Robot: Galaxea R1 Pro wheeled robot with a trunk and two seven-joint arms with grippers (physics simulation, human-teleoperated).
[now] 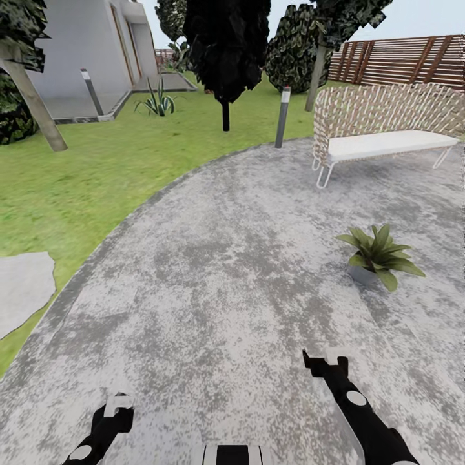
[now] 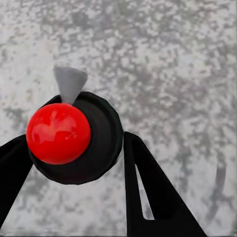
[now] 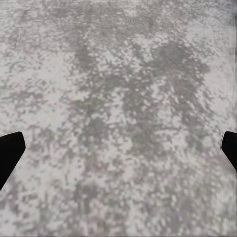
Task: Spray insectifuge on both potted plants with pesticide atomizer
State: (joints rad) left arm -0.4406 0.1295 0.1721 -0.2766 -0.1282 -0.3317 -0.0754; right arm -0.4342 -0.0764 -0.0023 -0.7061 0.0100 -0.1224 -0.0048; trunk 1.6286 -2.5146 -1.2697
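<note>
I'm seeing the left jaws closing around the pesticide atomizer [image 2: 98, 153], its dark round body sitting between the two black fingers [image 2: 153, 192] and touching both. A glossy red ball [image 2: 58, 133] is sitting on top of the body, and a grey cone-shaped nozzle [image 2: 69, 81] is pointing away from the wrist over the mottled grey paving [image 1: 213, 278]. The right jaws are standing wide apart and holding nothing; I'm looking straight past their tips at bare paving. From the head camera, both arms are hanging low over the paving. One potted plant [image 1: 381, 255] is sitting on the paving ahead and to my right, well apart from both arms. Beyond it, a woven bench [image 1: 387, 126] with a white seat is standing near the paving's edge, with grass [image 1: 97, 181] spreading away to the left.
</note>
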